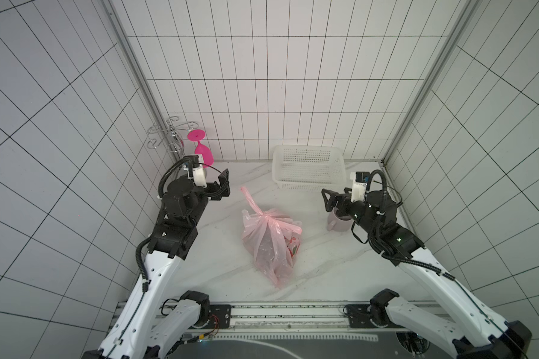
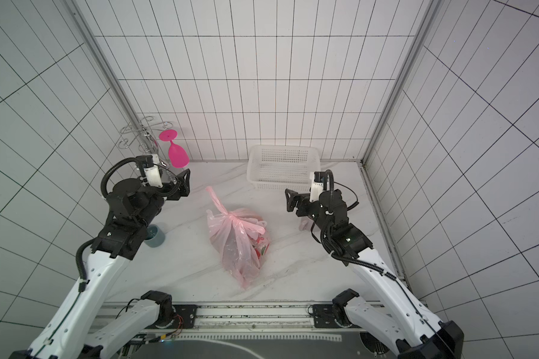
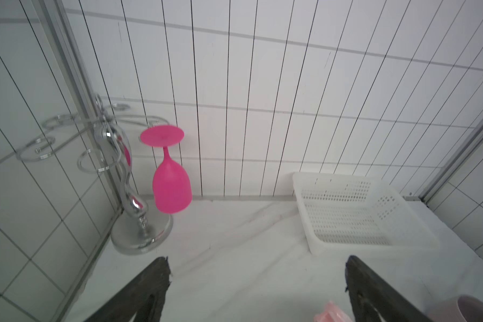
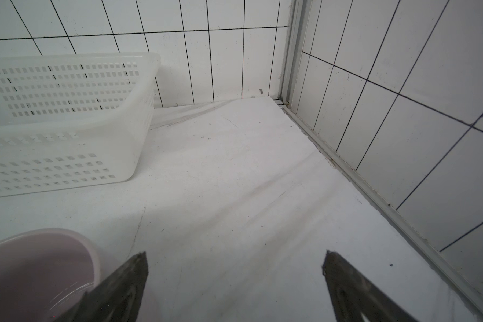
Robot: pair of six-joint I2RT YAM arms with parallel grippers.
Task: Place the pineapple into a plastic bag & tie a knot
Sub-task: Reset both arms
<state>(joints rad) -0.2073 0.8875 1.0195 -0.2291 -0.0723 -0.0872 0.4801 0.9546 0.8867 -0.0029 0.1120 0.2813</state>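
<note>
My workspace is enclosed on three sides by white tiled walls with dark grout lines: back wall (image 1: 277, 93), left wall (image 1: 44, 124), right wall (image 1: 495, 124). A bare metal post (image 1: 136, 68) runs up each rear corner. The tabletop (image 1: 215, 264) is white, marble-patterned, with grey veins. Lighting is even; shadows are faint.

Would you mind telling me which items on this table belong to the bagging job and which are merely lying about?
Job: plastic bag, lying mid-table; knot tying its handles; left tool and right tool, both open, clear of it.

Lying about: white basket; pink goblet hanging inverted on chrome rack; mauve mug; blue-grey cup.
</note>
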